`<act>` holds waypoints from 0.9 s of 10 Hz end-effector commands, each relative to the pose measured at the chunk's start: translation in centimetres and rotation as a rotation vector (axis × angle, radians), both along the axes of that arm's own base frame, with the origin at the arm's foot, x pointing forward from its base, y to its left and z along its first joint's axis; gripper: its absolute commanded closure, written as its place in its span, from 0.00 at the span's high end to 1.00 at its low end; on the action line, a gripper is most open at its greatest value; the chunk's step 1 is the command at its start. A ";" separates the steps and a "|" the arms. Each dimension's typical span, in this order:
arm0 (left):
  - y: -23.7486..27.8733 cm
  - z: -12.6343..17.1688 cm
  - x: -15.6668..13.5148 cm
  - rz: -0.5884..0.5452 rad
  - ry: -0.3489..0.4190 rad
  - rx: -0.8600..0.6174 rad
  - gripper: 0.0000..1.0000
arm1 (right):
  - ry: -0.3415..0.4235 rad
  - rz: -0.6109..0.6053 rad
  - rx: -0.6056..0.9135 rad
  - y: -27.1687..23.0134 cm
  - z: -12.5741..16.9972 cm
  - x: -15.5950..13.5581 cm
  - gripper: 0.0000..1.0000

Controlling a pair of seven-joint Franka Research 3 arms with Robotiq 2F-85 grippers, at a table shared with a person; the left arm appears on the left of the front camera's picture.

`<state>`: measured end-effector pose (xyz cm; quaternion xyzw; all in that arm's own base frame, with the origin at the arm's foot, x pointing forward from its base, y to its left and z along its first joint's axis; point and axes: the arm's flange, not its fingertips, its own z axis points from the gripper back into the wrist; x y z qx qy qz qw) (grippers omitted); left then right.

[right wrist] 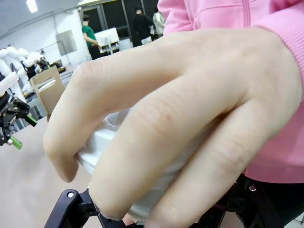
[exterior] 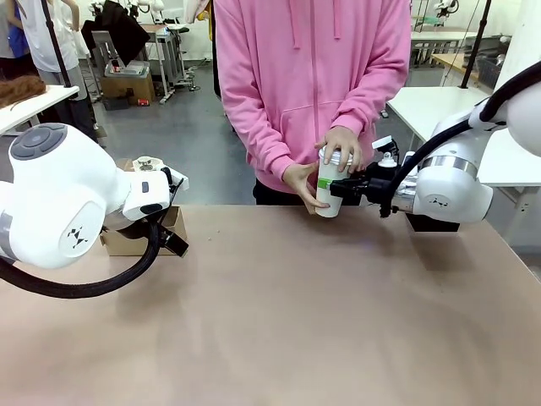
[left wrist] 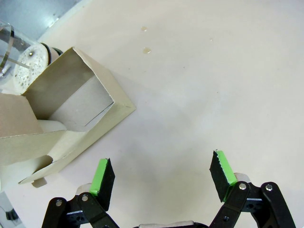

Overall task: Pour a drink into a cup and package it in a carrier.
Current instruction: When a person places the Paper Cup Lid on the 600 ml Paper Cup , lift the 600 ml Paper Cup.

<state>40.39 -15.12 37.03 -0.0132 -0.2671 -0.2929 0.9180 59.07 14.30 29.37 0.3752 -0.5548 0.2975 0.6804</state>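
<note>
The cup (exterior: 325, 203) is held in the air over the far edge of the table (exterior: 279, 321), right of middle, just in front of the person; the right gripper (exterior: 331, 184) comes in from the right and looks clamped across its middle, a green pad lying against the white wall; one hand (exterior: 341, 145) covers the top, seemingly pressing on the lid (right wrist: 111, 126), while the other hand (exterior: 300, 182) cups the left side lower down; whether there is drink inside I cannot tell.

The left gripper (left wrist: 161, 172) hangs over bare table at the far left, jaws wide apart and holding nothing; the carrier (left wrist: 80, 102) lies just beside it, and the press (left wrist: 16, 57) stands behind the carrier; two small drops (left wrist: 147, 50) sit on the table farther off.

By my judgement, the lid is being seated and the packing is yet to come.

A paper cup is light when empty and top-heavy when full; its wall is soft and buckles under a hard squeeze, which could pop the lid or push liquid out; the smooth taper can slip downward through the pads; the best hold is across the middle or upper body, below the rim where the wall is stiffest, with moderate force and the cup kept upright.
</note>
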 end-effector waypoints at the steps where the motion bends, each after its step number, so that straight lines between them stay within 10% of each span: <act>1: 0.0 0.0 0.0 0.000 0.000 -0.002 1.00 | -0.005 0.002 0.003 0.3 0.3 0.0 0.80; 9: 0.0 0.0 0.0 0.000 0.000 -0.002 1.00 | -0.005 0.002 0.003 0.3 0.3 0.0 0.80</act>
